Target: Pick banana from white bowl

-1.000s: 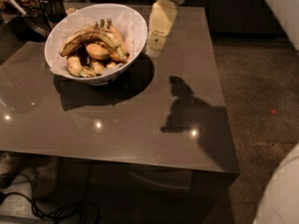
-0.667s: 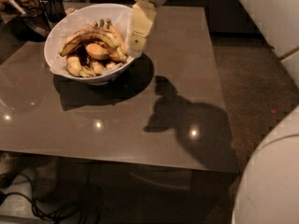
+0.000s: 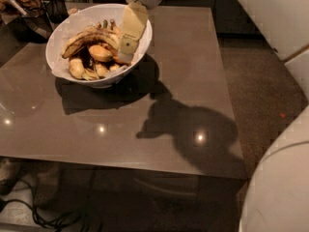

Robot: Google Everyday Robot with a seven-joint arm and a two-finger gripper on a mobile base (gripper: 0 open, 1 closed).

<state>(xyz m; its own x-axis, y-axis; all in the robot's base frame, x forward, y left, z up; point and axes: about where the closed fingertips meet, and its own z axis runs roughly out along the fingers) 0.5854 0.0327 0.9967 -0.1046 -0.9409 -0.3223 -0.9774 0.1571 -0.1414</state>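
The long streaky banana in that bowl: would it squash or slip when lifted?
Its heavy dark streaks suggest the banana is overripe, so probably soft and easily bruised. It lies across other fruits in the white bowl, so lifting may nudge them. The gripper hangs over the bowl, near the banana's end.

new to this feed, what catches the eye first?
The white bowl heaped with overripe fruit, at the far-left corner of the table, with the long streaked banana lying across the top. The pale claw hangs above the bowl's right side. Its dark shadow sprawls over the table's near right.
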